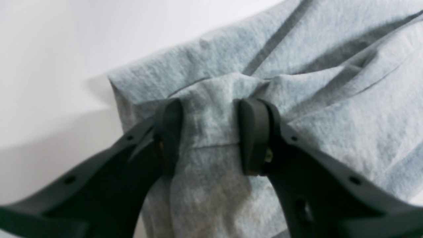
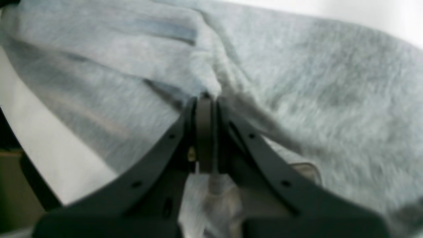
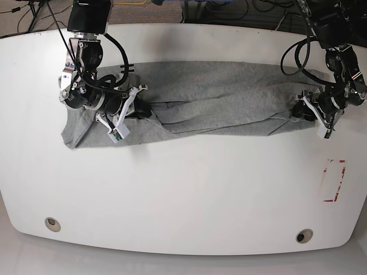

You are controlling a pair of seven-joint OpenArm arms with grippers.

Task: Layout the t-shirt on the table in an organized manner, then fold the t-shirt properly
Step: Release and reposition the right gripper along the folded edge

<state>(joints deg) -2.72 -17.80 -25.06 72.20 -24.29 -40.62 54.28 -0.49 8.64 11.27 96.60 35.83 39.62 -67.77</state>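
Note:
The heather-grey t-shirt (image 3: 212,103) lies bunched in a long wrinkled band across the far half of the white table (image 3: 183,189); no lettering shows. My left gripper (image 3: 302,109) holds its end on the right side of the base view. In the left wrist view the fingers (image 1: 254,132) stand apart with a thick fold of t-shirt (image 1: 211,119) pinched between them. My right gripper (image 3: 140,109) is on the left side. In the right wrist view it (image 2: 205,97) is shut tight on a ridge of the t-shirt (image 2: 297,82).
A red-outlined rectangle mark (image 3: 334,181) is near the table's right edge. Two round grommet holes (image 3: 52,224) (image 3: 303,235) sit near the front edge. Cables and dark equipment (image 3: 241,11) lie beyond the far edge.

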